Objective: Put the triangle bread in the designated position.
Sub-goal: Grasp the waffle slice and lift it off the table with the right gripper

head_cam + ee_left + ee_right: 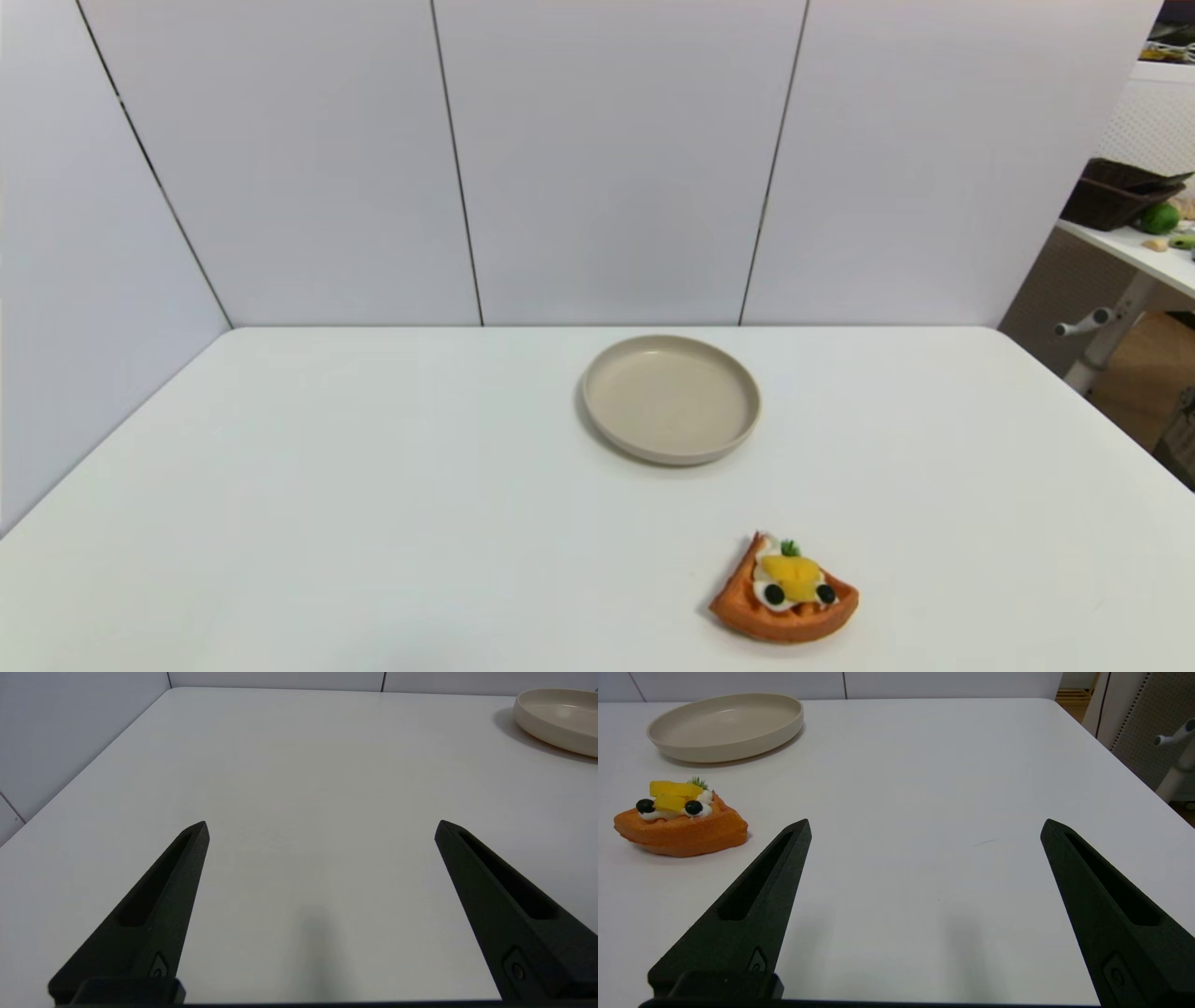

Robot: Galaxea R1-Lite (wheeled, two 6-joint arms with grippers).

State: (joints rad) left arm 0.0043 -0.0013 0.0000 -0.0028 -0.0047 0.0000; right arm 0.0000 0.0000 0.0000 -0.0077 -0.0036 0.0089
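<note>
Orange-brown triangle bread [782,594] sits near the plate [670,399]; both grippers [321,828] [924,828] seemingly parked, fingers apart.

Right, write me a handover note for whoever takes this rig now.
Left gripper: open, empty, parked over bare table, out of the head view.
Right gripper: open, empty, low over the table, the triangle bread off to one side of it, untouched.
Triangle bread lies on the table near the front edge, right of centre.
Plate sits empty farther back, near the middle.
Done: nothing yet.
Left: grasp the bread, probably with the right arm, and set it down, presumably on the plate.
</note>
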